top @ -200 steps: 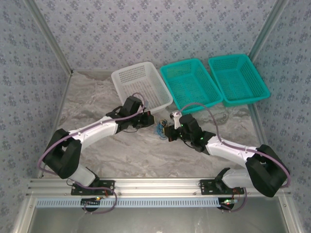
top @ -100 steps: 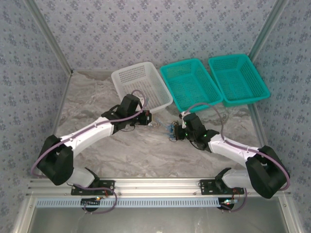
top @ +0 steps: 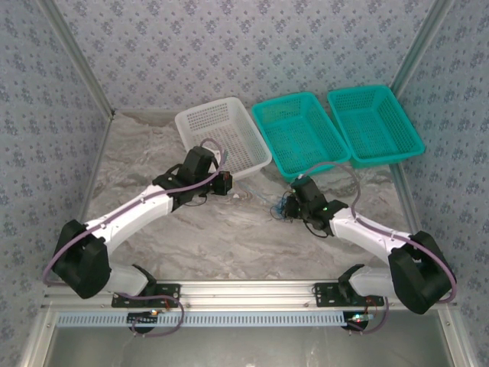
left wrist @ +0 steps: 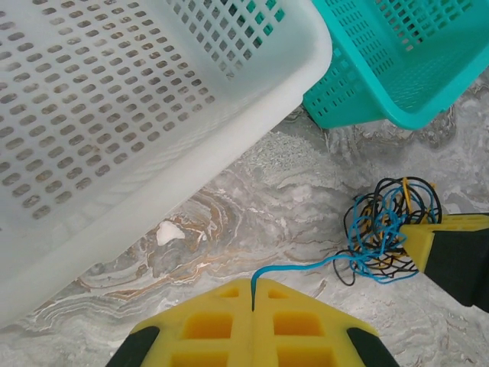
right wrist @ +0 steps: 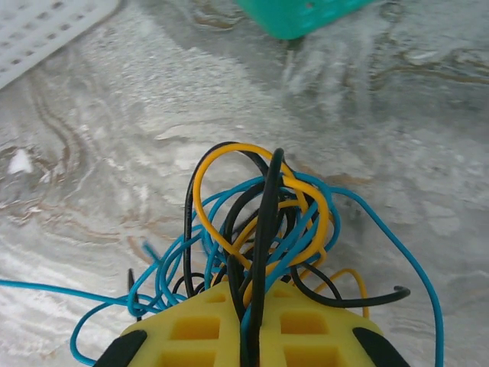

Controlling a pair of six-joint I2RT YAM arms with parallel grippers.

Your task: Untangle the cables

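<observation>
Separation of the claws has widened: the left claw [left wrist: 252, 287], pressed shut on one blue wire [left wrist: 306, 267], has drawn back to just beside the near rim of the white basket [left wrist: 191, 164]. The right claw [right wrist: 248, 310], pinching the blue, black and yellow tangle [right wrist: 260, 222], has shifted off to that basket's right. The wire now trails out of the tangle, so extraction appears under way; the basket rim leaves room for further retreat, and open desk [top: 229, 237] lies on its near side.

readable text: none; labels, brands: none legible; numbers, signs: none; checked: top view, both wrist views
</observation>
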